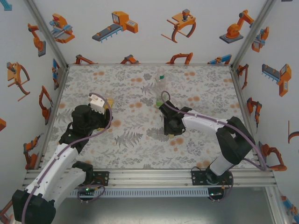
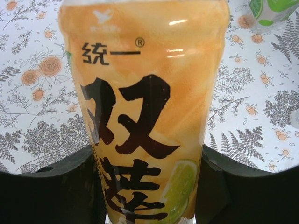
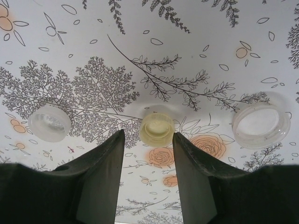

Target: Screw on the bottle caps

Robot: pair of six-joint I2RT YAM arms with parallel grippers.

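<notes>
Left gripper (image 2: pixel 149 186) pinches amber bottle (image 2: pixel 145 93), likely thin, slippery. Right gripper (image 3: pixel 148 154) spread over yellowish cap (image 3: pixel 157 128), 1 of 3: looks light, stiff; grip rim sides.

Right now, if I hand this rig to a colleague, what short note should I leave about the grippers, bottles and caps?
Left gripper: shut on the amber bottle.
Right gripper: open, low over the table, the yellowish cap just ahead of its fingertips.
The whitish cap and the clear cap lie on either side of it.
The green-labelled bottle stands at the far middle.
Done: amber bottle gripped.
Left: all three caps lie loose; pick up and screw on each.
</notes>
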